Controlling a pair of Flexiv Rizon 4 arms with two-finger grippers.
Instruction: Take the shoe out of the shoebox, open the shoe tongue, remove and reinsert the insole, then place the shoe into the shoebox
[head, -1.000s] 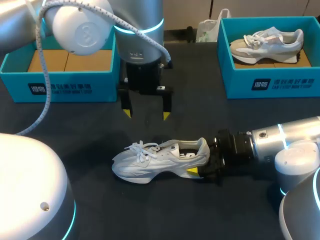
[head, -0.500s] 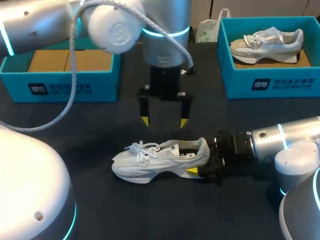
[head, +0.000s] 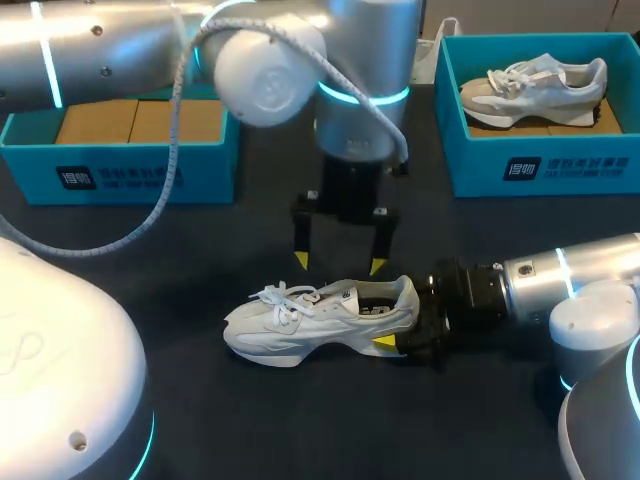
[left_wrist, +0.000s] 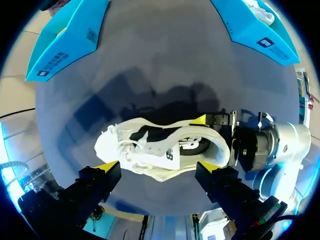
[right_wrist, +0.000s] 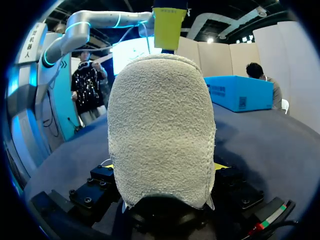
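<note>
Shoe (head: 300, 325), heel gripped by right end effector (head: 398, 325), left end effector (head: 339, 263) spread open above, shoeboxes (head: 120, 175) behind

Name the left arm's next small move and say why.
Probably lower the left gripper straight down toward the tongue. It hangs open just above the shoe, which lies on the table with its heel clamped by the right gripper. The tongue looks not yet pulled open.
</note>
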